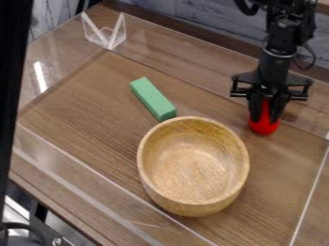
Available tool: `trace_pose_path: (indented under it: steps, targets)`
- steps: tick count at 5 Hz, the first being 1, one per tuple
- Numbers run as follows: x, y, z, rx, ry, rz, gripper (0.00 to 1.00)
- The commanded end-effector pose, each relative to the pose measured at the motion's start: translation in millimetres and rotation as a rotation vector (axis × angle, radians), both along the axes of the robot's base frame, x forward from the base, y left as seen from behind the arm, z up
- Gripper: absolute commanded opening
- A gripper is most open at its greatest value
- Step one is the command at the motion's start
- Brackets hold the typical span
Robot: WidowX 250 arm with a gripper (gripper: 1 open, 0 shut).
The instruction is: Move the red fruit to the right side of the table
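A black robot arm is reaching straight down at the right side of the brown wood-grain bench [90, 115], which is bordered by low clear acrylic walls. Its black claw [266, 108] is pointing downward, and its dark fingers are sitting closed in against the upper part of the small glossy red strawberry-like toy fruit [265, 120]. The fingers are pressing on either side of the fruit's top, so the claw is clamped on it, though the exact contact is hard to make out at this picture size. The lower red part of the fruit is showing below the fingertips, and it appears to be resting on or just at the bench surface, near the right-hand acrylic wall.

A round light-wood bowl [193, 165] is standing on the bench toward the front, below and to the left of the fruit in the picture, apart from it. The bowl is sitting upright with its hollow facing up. A green rectangular block [152, 98] is lying flat on the bench to the upper left of the bowl, just beside its rim but not clearly touching it, and well apart from the fruit. At the far left corner of the bench, a small clear folded plastic piece [104, 32] is standing near the back wall.
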State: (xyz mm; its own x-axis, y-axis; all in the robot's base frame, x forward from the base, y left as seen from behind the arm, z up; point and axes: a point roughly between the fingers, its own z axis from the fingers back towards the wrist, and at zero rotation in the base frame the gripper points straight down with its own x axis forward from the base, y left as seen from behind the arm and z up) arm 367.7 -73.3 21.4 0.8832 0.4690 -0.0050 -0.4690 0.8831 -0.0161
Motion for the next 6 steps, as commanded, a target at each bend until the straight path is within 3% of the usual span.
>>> trace_pose_path:
  steps: [1, 6]
  targets:
    - [2.2, 7.3, -17.2, 0.016, 0.009, 0.039, 1.00]
    - [-9.3, 21.1, 20.6, 0.009, 0.021, 0.023, 1.00]
